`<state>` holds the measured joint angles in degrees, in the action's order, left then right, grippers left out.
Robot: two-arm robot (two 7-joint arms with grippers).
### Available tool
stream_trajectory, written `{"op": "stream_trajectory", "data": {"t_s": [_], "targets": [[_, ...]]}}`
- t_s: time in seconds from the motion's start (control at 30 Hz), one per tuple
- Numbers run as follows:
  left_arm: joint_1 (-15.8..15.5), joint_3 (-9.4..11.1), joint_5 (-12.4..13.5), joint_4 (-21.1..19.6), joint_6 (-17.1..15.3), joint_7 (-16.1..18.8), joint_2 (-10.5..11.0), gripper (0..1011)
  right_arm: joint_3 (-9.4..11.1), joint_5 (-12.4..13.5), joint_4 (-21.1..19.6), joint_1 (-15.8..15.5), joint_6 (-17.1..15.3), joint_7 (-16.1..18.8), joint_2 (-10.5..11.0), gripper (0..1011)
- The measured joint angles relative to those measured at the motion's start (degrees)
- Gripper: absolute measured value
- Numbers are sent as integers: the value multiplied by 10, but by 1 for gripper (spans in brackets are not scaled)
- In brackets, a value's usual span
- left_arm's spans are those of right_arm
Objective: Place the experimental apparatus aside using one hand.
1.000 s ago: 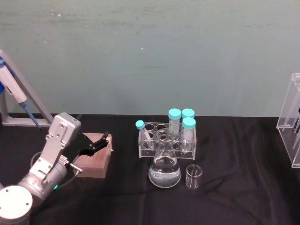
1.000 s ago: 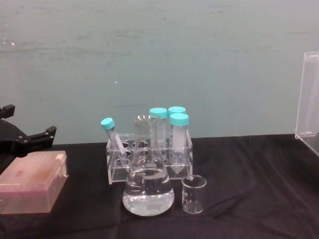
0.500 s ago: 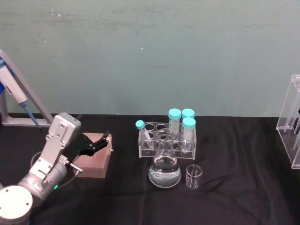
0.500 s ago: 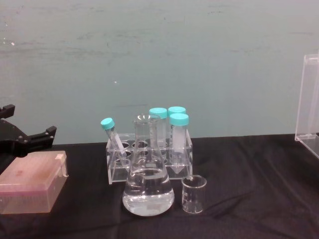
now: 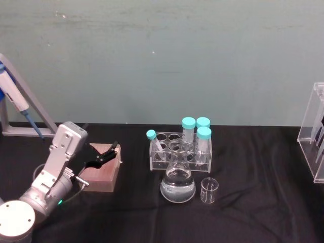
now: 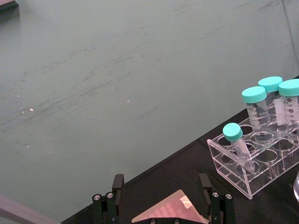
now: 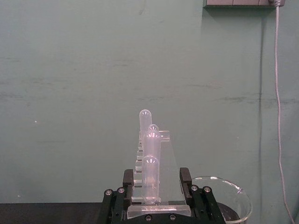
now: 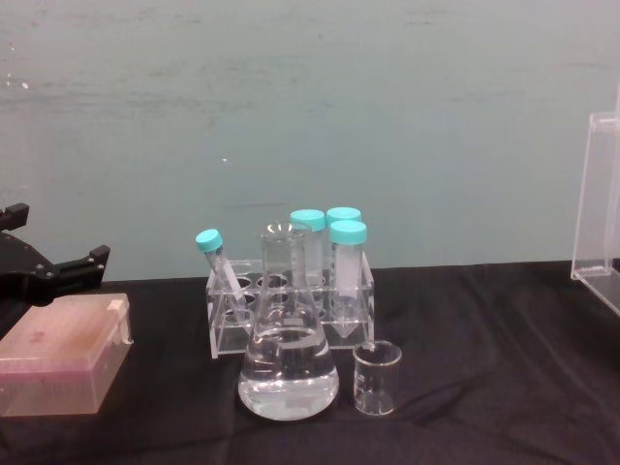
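The tall acrylic rack of pipettes [image 5: 317, 136] stands at the far right edge of the head view and the chest view [image 8: 601, 203]. In the right wrist view my right gripper [image 7: 157, 181] is shut on this rack [image 7: 164, 151], one finger on either side of its base. The conical flask [image 5: 177, 179] [image 8: 288, 363], partly filled with clear liquid, stands mid-table. Just to its right is the small glass beaker [image 5: 209, 190] [image 8: 376, 378]. My left gripper [image 5: 109, 152] [image 6: 161, 191] hangs open over the pink box, holding nothing.
A low acrylic rack of teal-capped tubes [image 5: 180, 147] [image 6: 257, 158] stands behind the flask. The pink box [image 5: 101, 172] [image 8: 63, 363] lies at the left. A pipette stand [image 5: 20, 109] rises at the far left. A round glass rim [image 7: 224, 196] shows beside the right gripper.
The tall rack in my right gripper has sunk slightly lower and drifted a little left. The left arm, flask, beaker and tube rack have not moved.
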<state>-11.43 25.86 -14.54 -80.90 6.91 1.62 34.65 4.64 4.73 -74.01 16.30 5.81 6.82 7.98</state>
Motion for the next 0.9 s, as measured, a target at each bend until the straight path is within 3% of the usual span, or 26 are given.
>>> {"op": "stream_trajectory", "data": {"t_s": [0.9], "targets": [[0, 0, 0, 0, 0, 0, 0, 1000, -2, 3, 23, 11, 3, 1, 1, 599]]}}
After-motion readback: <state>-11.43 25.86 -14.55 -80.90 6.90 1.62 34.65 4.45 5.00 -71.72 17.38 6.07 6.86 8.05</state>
